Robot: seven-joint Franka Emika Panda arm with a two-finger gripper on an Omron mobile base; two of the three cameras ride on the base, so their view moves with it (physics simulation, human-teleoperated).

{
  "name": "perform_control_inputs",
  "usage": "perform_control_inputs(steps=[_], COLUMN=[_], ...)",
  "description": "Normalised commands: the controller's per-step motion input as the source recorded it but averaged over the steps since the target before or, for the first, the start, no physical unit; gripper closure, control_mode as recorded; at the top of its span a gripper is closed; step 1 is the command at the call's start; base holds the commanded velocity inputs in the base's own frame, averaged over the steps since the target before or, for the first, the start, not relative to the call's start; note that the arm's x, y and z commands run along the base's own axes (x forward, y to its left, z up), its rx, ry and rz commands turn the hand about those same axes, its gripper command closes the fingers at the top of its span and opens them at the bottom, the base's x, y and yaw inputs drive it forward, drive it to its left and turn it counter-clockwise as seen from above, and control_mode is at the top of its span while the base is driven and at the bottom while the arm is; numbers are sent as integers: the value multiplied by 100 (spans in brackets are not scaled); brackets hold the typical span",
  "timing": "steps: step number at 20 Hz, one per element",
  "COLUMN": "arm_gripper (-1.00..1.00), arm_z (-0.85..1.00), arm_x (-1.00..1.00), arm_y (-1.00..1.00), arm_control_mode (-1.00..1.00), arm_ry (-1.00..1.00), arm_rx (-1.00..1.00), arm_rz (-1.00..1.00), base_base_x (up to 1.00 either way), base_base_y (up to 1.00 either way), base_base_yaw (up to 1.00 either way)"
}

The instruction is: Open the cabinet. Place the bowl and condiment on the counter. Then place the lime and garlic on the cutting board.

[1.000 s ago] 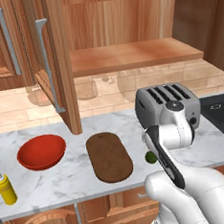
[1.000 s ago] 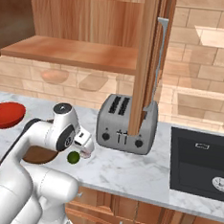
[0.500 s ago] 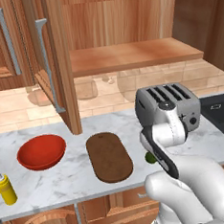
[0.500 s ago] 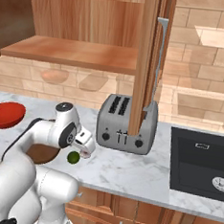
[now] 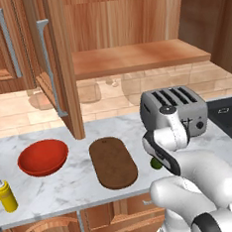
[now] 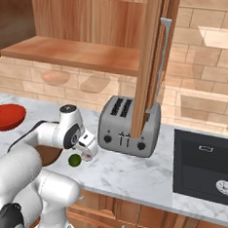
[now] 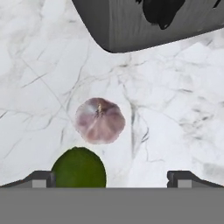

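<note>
The cabinet [image 5: 132, 57] stands open with bare shelves, one door [image 6: 152, 65] swung out over the toaster. On the counter [image 5: 60, 192] sit the red bowl [image 5: 43, 156], the yellow condiment bottle [image 5: 5, 195] at the far left, and the dark cutting board [image 5: 112, 162]. Right of the board lies the lime [image 6: 74, 160], with the pinkish garlic [image 7: 99, 120] just beyond it. My gripper [image 6: 86, 154] hangs open, close over both. In the hand view the lime [image 7: 79, 168] lies by one fingertip [image 7: 41, 178], and the garlic sits ahead between the open jaws of the gripper [image 7: 112, 179].
A grey toaster [image 6: 129, 127] stands right behind the garlic, close to my hand. A black sink [image 6: 204, 165] is set into the counter at the right. My own arm hides a small part of the lime [image 5: 155, 163] in the left base view.
My hand has sunk slightly toward the lime and garlic, and the arm's elbow has shifted. Nothing on the counter has moved.
</note>
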Motion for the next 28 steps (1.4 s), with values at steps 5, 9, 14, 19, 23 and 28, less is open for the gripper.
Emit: perform_control_inputs(steps=[5,9,14,19,23,28], arm_gripper=[-100,-100,-100,-100,-100,-100], arm_z=[-13,-12,-13,-12,-14,-17], arm_x=[7,7,4,10,11,2], arm_y=[-10,-3,0,0,0,0], arm_control_mode=[-100,-100,-100,-100,-100,-100], arm_ry=[0,0,0,0,0,0], arm_rx=[0,0,0,0,0,0], arm_rz=[0,0,0,0,0,0], base_base_x=[0,0,0,0,0,0], base_base_y=[0,0,0,0,0,0], base_base_yaw=[0,0,0,0,0,0])
